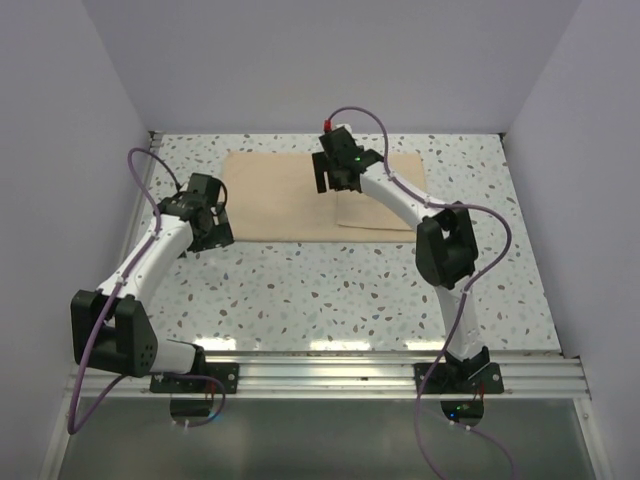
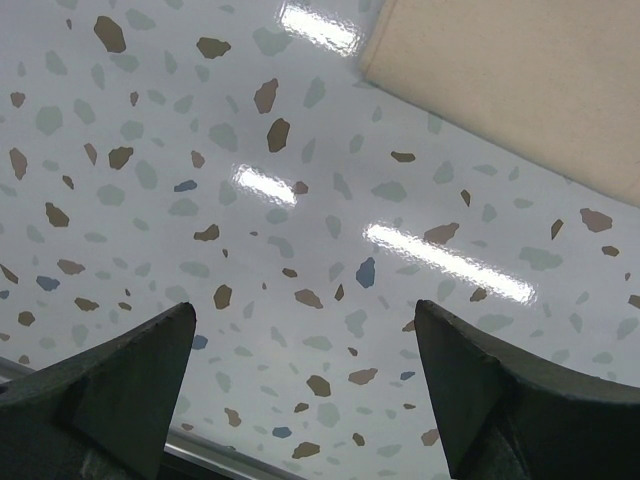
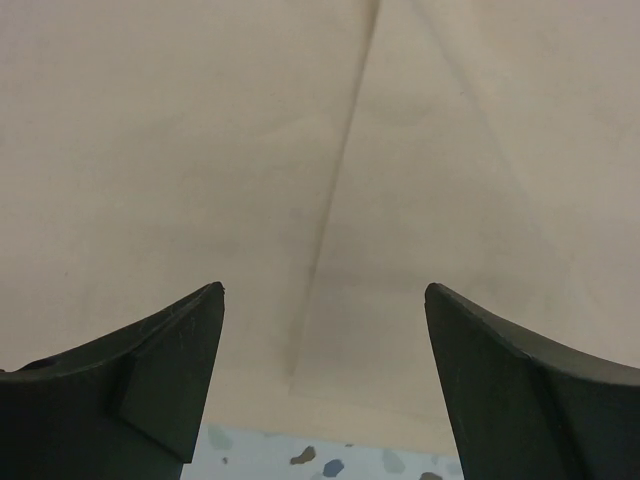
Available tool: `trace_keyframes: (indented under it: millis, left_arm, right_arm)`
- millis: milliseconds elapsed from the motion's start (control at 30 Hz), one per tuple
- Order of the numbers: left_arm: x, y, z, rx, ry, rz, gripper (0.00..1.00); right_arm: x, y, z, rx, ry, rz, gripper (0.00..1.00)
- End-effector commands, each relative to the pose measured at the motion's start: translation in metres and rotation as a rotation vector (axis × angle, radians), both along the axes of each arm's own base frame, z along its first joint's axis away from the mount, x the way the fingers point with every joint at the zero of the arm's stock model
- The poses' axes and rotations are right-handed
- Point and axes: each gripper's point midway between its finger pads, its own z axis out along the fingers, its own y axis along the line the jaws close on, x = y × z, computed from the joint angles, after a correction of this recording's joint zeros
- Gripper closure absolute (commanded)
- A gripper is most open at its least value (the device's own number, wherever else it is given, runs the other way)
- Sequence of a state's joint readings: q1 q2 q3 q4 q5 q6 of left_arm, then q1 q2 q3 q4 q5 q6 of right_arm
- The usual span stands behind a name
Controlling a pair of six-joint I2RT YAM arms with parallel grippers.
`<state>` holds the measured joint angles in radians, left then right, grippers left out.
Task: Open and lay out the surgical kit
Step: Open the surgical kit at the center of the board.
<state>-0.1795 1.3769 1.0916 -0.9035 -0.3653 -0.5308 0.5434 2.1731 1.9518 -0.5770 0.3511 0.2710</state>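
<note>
The surgical kit shows as a tan cloth wrap (image 1: 280, 195) lying flat at the back of the table, with a folded flap (image 1: 385, 205) on its right part. What the cloth holds is hidden. My right gripper (image 1: 335, 180) hovers over the cloth's middle. In the right wrist view it (image 3: 324, 287) is open, nothing between its fingers, and the flap's edge (image 3: 335, 190) runs down between them. My left gripper (image 1: 212, 232) sits off the cloth's near left corner. The left wrist view shows it (image 2: 302, 305) open over bare table, the cloth corner (image 2: 520, 80) ahead to the right.
The speckled tabletop (image 1: 330, 290) is closed in by white walls on the left, back and right. An aluminium rail (image 1: 330, 370) runs along the near edge where both arm bases are bolted. Purple cables loop off both arms.
</note>
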Motion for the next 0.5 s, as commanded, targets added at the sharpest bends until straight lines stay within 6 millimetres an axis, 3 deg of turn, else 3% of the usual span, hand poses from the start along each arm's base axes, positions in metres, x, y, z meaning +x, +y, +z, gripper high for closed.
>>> trace_keyframes:
  millis: [0,100,467]
  left_arm:
    - [0.004,-0.002,0.004,-0.017,-0.045,-0.004,0.05]
    - [0.003,-0.001,0.004,-0.013,-0.052,-0.003,0.05]
    - [-0.001,0.000,0.005,-0.014,-0.069,0.004,0.05]
  right_arm:
    - [-0.011,0.000,-0.002,0.073,0.073,-0.021,0.16]
    - [-0.029,0.018,-0.018,0.065,0.134,0.019,0.19]
    - [-0.064,0.024,-0.071,-0.034,0.286,0.042,0.35]
